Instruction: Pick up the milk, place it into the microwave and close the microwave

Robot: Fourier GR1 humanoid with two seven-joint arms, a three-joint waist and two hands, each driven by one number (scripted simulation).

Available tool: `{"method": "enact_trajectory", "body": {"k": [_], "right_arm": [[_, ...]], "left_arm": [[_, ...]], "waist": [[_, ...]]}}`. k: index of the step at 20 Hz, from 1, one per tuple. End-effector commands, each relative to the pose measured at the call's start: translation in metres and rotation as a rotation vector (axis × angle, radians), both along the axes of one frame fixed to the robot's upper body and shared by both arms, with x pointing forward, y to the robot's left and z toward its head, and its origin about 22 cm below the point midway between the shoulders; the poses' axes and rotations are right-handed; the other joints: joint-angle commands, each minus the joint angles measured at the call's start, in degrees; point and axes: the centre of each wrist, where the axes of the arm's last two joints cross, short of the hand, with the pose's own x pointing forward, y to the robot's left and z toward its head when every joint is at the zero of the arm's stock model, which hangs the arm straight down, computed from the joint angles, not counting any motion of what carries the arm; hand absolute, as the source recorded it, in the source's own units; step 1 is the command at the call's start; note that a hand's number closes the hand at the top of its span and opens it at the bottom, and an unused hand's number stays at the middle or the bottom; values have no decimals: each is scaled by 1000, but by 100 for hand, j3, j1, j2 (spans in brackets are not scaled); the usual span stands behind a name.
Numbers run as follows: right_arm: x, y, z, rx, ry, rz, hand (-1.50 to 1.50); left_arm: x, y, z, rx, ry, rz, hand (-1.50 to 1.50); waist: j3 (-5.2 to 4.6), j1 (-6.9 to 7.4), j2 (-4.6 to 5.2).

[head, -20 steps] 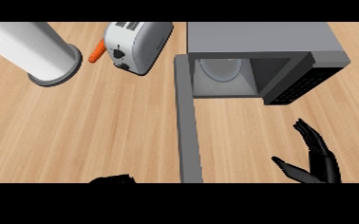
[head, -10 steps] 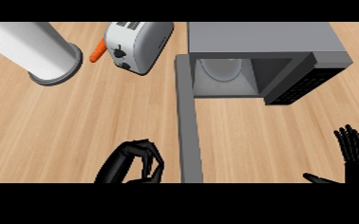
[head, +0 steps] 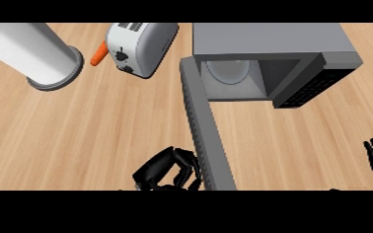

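White and tall, a cylinder [head: 40,54] on a grey foot stands at the far left of the wooden worktop [head: 87,123]. It is more likely a roll on a holder than the milk, though I cannot be sure. Just to its right an orange carrot [head: 97,57] pokes out from behind a white toaster [head: 138,47].

Lower down, the left hand [head: 169,170] sits at the view's bottom edge with its fingers clenched into a loose fist, holding nothing I can see. It is just beside the left face of the microwave door [head: 207,138]. The door stands open and runs edge-on toward the robot. From this pose, I judge the hand is placed to push the door rather than to fetch anything.

The grey microwave [head: 270,37] gapes open. Inside is a pale round shape [head: 228,71], which could be the turntable or the milk seen from above. I can see no milk anywhere else, so it may already be inside.

A carton of milk would probably be moderately heavy, smooth-sided, crushable and inclined to slosh. It is best held round the middle of its body and kept upright.

Only a sliver of the right hand [head: 368,153] shows, at the right edge, and I cannot tell its state.
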Motion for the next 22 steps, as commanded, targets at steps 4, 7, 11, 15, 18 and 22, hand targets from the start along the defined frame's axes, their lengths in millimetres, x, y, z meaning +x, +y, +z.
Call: {"method": "enact_trajectory", "body": {"k": [4, 7, 11, 15, 18, 22], "right_arm": [[-3, -20, 13, 36, -106, 66, -150], [27, -1, 22, 20, -134, 131, -150], [28, 11, 24, 43, -135, 209, -150], [37, 19, 31, 57, -183, 243, -150], [43, 12, 45, 46, -186, 274, -150], [51, 17, 55, 45, -190, 309, -150]], "left_arm": [[7, -48, -17, 77, 25, -164, 150], [-17, -71, -25, 66, -8, -186, 150], [4, -85, -7, -6, -60, -131, 150], [-15, -95, -12, -64, -85, -95, 150], [-4, -100, -4, -74, -116, -49, -150], [11, -109, 14, -69, -122, 0, 150]], "waist": [[-4, -17, 10], [-11, -85, 19], [-23, -274, 41], [-24, -376, 48], [-32, -552, 72], [-33, -754, 93]]}}
